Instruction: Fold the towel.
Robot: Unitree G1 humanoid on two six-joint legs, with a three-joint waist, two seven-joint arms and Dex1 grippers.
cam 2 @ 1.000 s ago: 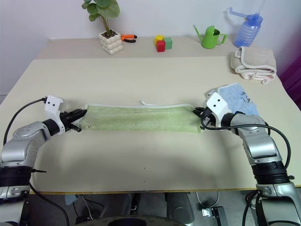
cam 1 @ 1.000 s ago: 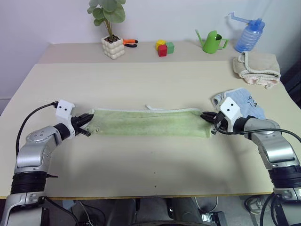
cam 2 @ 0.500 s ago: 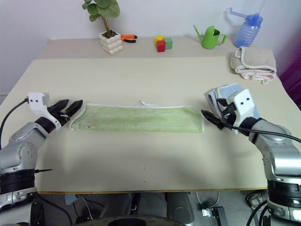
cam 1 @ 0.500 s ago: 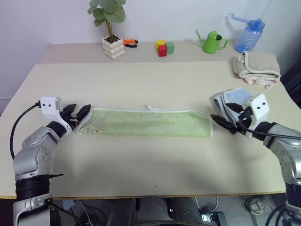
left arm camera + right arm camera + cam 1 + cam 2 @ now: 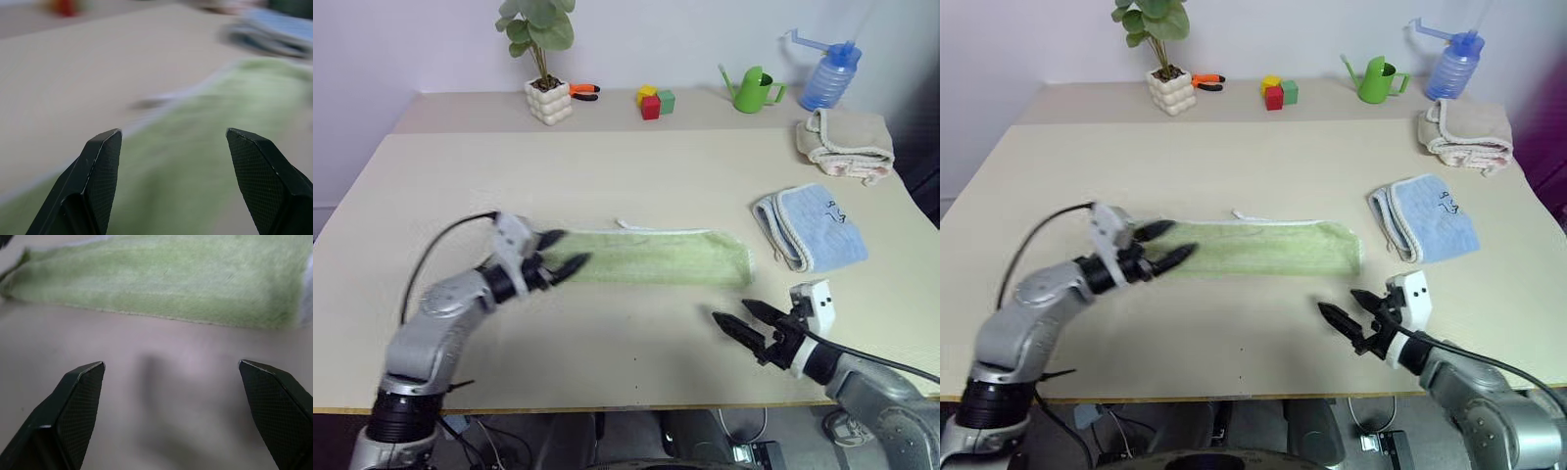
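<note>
The broad pale beige wooden table (image 5: 636, 166) carries everything. On its middle lies the light green terry towel with white piped edging (image 5: 656, 258), folded into a long flat strip. The left gripper (image 5: 566, 253), its two black fingers spread wide and empty, hangs over the towel's left end. The right gripper (image 5: 744, 317), also wide and empty, sits apart from the towel, nearer the table's front edge. A folded light blue towel (image 5: 811, 227) lies just right of the green towel.
</note>
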